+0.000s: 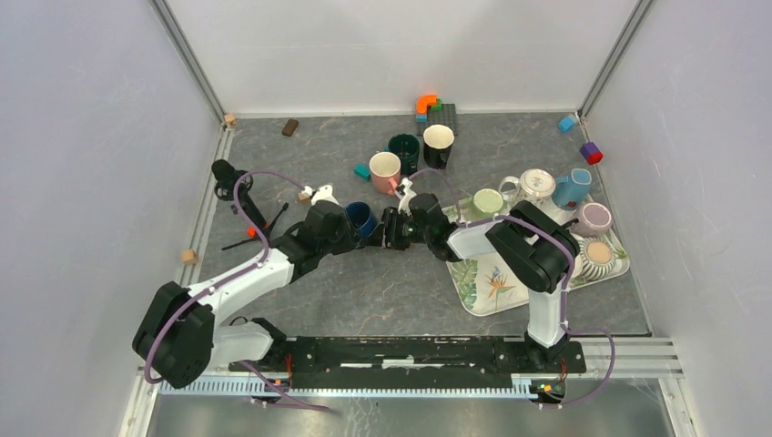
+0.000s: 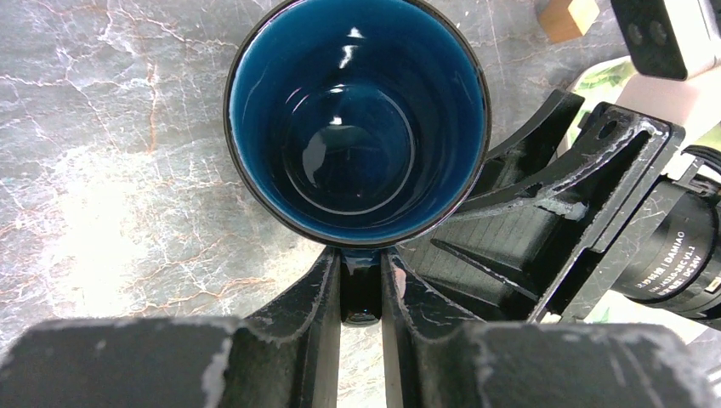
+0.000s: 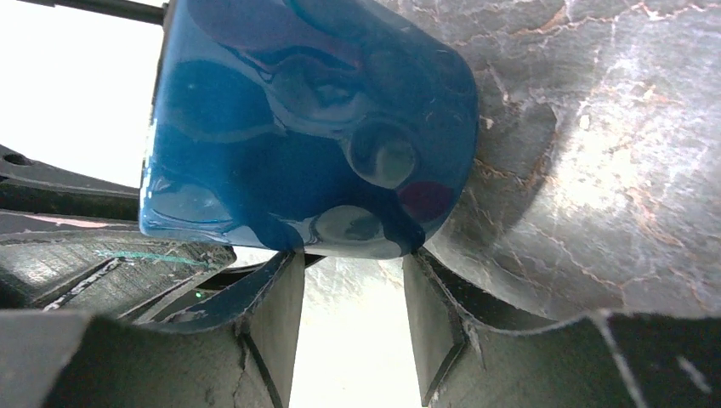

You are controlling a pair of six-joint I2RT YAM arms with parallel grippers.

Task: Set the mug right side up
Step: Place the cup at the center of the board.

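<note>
- Left gripper (image 2: 361, 270) fingers closest to lens: pinched narrow on handle (image 2: 361, 299) of blue mug (image 2: 357, 127).
- Straight look into mug mouth from left wrist; glossy dark blue inside, black rim.
- Right gripper (image 3: 353, 276): jaws partway apart, bright gap between, fingertips right at the mug's outer wall near its base; touching or just short, hard to call.
- Same black fingers seen from left wrist, lying close along the mug's right side.
- Mug location: middle of grey marbled table (image 1: 382, 291), squeezed between both arms' tips, mouth visible from above, so upward or nearly; base on the surface or lifted, cannot tell.
- Further back: pink mug (image 1: 384, 169), dark green mug (image 1: 403, 151), black mug with white inside (image 1: 438, 144), all mouths up.
- Right side: leaf-print tray (image 1: 473, 284) carrying more cups, partly under right arm.
- Small wooden block (image 2: 570, 15) just beyond the mug.
</note>
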